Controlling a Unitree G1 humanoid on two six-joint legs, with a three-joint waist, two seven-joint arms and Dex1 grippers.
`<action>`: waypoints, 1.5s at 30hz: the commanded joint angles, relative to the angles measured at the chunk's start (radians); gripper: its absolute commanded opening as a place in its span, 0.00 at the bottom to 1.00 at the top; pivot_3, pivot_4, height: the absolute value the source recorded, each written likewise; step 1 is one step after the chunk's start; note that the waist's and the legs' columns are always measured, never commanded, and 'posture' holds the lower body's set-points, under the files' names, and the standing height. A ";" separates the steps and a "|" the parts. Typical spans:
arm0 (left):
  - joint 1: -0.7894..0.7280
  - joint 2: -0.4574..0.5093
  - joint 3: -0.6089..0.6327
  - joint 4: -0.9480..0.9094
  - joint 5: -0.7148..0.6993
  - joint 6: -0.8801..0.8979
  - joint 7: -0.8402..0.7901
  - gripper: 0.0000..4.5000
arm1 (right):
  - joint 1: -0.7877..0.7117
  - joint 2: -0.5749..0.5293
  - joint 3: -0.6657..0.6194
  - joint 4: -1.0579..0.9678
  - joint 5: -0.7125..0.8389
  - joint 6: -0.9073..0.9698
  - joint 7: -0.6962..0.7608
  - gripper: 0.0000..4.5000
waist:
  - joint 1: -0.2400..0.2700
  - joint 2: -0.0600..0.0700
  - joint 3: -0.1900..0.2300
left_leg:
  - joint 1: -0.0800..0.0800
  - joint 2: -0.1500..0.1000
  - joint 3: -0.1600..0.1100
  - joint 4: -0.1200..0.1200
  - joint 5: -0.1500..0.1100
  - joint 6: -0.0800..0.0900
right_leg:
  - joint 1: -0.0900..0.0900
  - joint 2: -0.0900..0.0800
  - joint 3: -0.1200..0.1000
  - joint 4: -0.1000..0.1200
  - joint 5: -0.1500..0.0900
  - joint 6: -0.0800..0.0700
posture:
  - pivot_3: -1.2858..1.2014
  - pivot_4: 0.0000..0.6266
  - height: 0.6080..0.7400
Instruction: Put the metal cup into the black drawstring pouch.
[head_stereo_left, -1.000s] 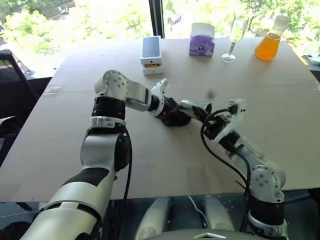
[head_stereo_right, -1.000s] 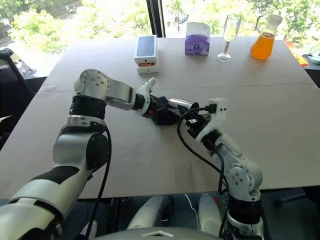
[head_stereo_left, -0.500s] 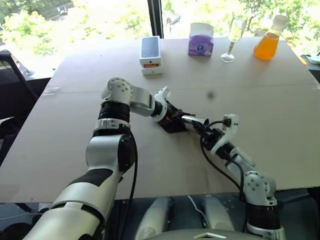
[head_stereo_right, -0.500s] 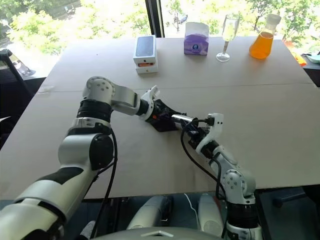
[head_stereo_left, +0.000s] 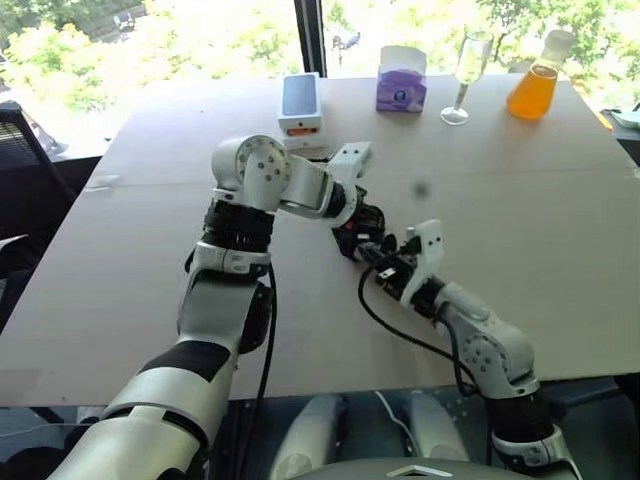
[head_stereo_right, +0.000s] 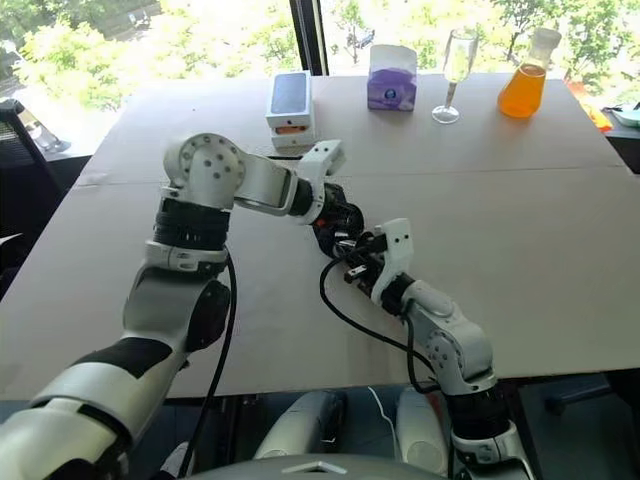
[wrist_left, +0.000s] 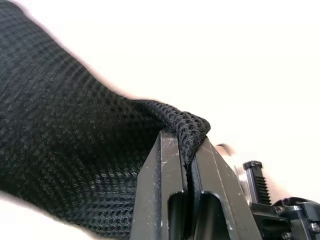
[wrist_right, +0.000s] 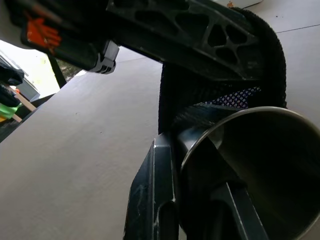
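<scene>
Above the middle of the table (head_stereo_left: 560, 220), my left gripper (wrist_left: 186, 145) is shut on the rim of the black drawstring pouch (wrist_left: 75, 165) and holds its mouth up. In the left eye view, the pouch (head_stereo_left: 356, 230) hangs between my two grippers. My right gripper (wrist_right: 192, 200) is shut on the rim of the metal cup (wrist_right: 260, 165), one finger inside and one outside. The cup's far end sits in the pouch's mouth (wrist_right: 175, 95), with fabric wrapped around it. In the head views the pouch and my right gripper (head_stereo_left: 388, 262) mostly hide the cup.
Along the table's far edge stand a white box with a blue-grey top (head_stereo_left: 302, 108), a purple tissue box (head_stereo_left: 403, 88), a clear wine glass (head_stereo_left: 468, 75) and a flask of orange liquid (head_stereo_left: 535, 88). A black chair (head_stereo_left: 20, 150) is off the table's left side.
My left arm has lifted and rolled, raising the pouch's mouth. My right gripper has moved left and down with the cup, whose silver body was in plain sight and is now mostly inside the pouch.
</scene>
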 joint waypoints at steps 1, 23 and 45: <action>0.008 0.060 -0.139 -0.176 0.052 -0.082 -0.109 0.00 | -0.036 0.037 -0.021 0.045 0.018 -0.006 0.005 0.00 | 0.002 0.000 0.000 | 0.000 0.000 0.000 0.000 0.000 0.000 | 0.000 0.000 0.000 0.000 0.000 0.000 | 0.52 0.24 1.00; -0.126 -0.238 0.530 0.312 -0.045 0.012 0.127 0.00 | -0.274 0.254 -0.111 0.333 0.004 -0.341 0.004 0.00 | 0.004 0.000 0.000 | -0.001 0.000 -0.001 0.001 0.000 0.000 | -0.001 0.003 -0.002 -0.001 0.000 0.000 | 0.52 0.24 1.00; -0.164 -0.253 0.751 0.447 -0.246 0.012 0.441 0.00 | -0.434 -0.007 0.119 0.562 -0.560 -0.681 0.119 0.00 | -0.021 0.000 0.000 | -0.002 0.000 -0.001 0.002 0.000 -0.001 | -0.001 0.001 -0.002 0.001 0.000 0.000 | 0.52 0.24 1.00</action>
